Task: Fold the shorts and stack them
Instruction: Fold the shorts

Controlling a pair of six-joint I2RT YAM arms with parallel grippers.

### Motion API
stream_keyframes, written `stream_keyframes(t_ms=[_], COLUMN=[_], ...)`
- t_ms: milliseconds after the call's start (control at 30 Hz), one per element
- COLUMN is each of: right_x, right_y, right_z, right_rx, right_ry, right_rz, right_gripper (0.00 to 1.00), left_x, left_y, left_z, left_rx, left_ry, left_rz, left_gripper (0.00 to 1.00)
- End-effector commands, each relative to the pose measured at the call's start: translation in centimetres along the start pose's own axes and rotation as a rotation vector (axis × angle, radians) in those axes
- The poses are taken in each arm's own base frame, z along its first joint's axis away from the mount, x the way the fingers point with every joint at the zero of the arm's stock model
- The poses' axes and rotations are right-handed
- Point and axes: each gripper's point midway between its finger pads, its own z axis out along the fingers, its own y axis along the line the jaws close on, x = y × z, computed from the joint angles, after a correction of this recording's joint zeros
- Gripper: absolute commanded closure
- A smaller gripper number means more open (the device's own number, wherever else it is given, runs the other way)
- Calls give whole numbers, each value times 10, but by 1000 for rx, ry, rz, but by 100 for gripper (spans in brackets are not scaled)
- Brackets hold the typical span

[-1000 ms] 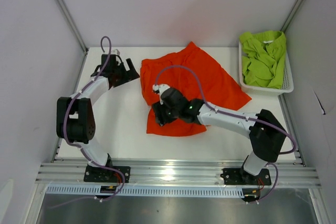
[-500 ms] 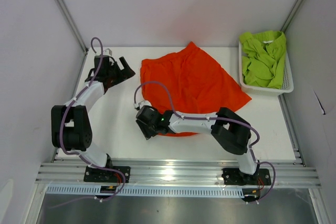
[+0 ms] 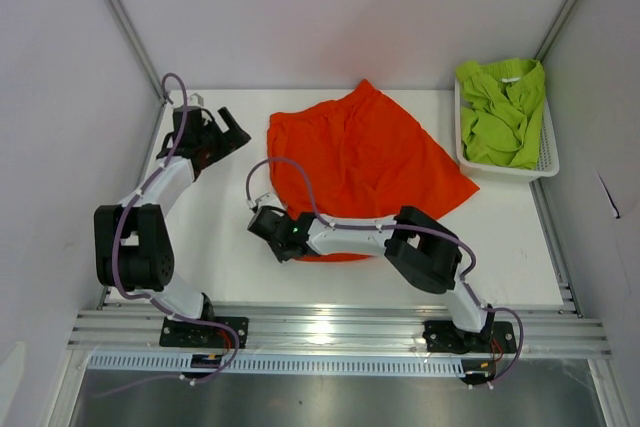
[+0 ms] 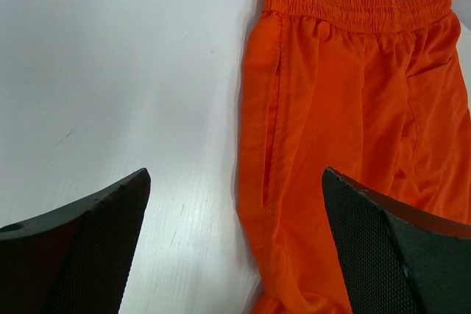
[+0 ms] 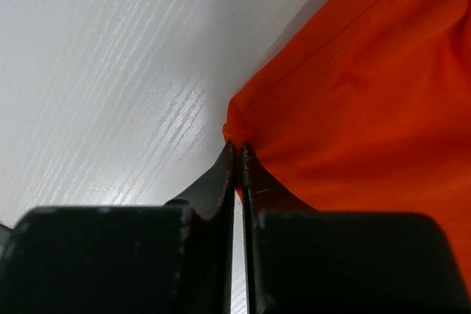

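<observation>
The orange-red shorts point(image 3: 370, 157) lie spread flat in the middle of the table, waistband toward the back. My right gripper point(image 3: 278, 240) is down at their near-left corner. In the right wrist view its jaws point(image 5: 237, 146) are pressed together with the hem corner of the orange fabric point(image 5: 368, 93) pinched at the tips. My left gripper point(image 3: 233, 129) hovers wide open just left of the waistband; in the left wrist view the shorts' side edge point(image 4: 353, 108) lies between and past its fingers point(image 4: 235, 178), untouched. The lime green shorts point(image 3: 500, 112) sit bunched in the basket.
A white mesh basket point(image 3: 548, 152) stands at the far right edge of the table. White walls close in the table on the left, back and right. Bare white tabletop point(image 3: 215, 237) lies left of the orange shorts.
My right arm came down at the near-left corner of the orange shorts, and its jaws closed on the hem. My left gripper drew back slightly to the left, still open.
</observation>
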Motion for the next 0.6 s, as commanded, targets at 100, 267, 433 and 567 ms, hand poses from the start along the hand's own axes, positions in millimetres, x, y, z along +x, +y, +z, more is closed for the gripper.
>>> stream_keyframes(t_ms=[100, 267, 433, 567], right_x=[9, 32, 51, 61], right_y=[10, 23, 27, 31], right_z=[-34, -70, -95, -105], right_rx=[-2, -51, -145, -209], right_ry=[-50, -66, -63, -65], right_rz=[-68, -177, -203, -205], right_gripper=[100, 100, 100, 100], left_x=[-2, 12, 27, 34], left_y=[-7, -14, -13, -12], left_z=[-5, 2, 12, 22], left_rx=[46, 102, 123, 122], left_ry=[-26, 26, 76, 98], left_rz=[-41, -58, -78, -93], left_gripper=[1, 1, 1, 1])
